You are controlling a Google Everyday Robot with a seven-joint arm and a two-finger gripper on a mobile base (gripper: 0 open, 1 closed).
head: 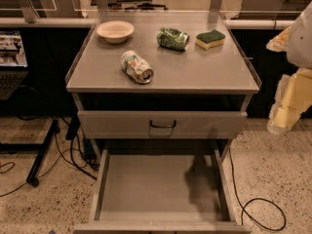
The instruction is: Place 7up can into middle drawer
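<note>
Nearest, the drawer [146, 189] stands pulled well out at the bottom of the cabinet, its flat grey floor bare and partly shadowed on the right. Speckled floor [273, 174] lies on both sides of it, with a black cable [263, 213] looping on the right and more cables trailing on the left past a black stand leg [41, 152]. Above the drawer sits a closed front [112, 123] with a small black handle [163, 125]. At the right edge, beside the cabinet and well apart from everything on it, hangs the pale tool [285, 106]; it is wide open and has hold of nothing. The grey counter [209, 72] tops the cabinet. The 7up can [137, 67] lies on its side on it, left of centre near the front edge, dented, its silver end turned toward the camera. Farther back, a shallow cream bowl [115, 31] sits at the left, a crumpled green can [172, 38] lies on its side in the middle, and a yellow sponge [210, 39] with a green top rests just to its right. A screen [10, 48] glows at the far left, and a pale ledge [44, 22] runs behind the counter.
</note>
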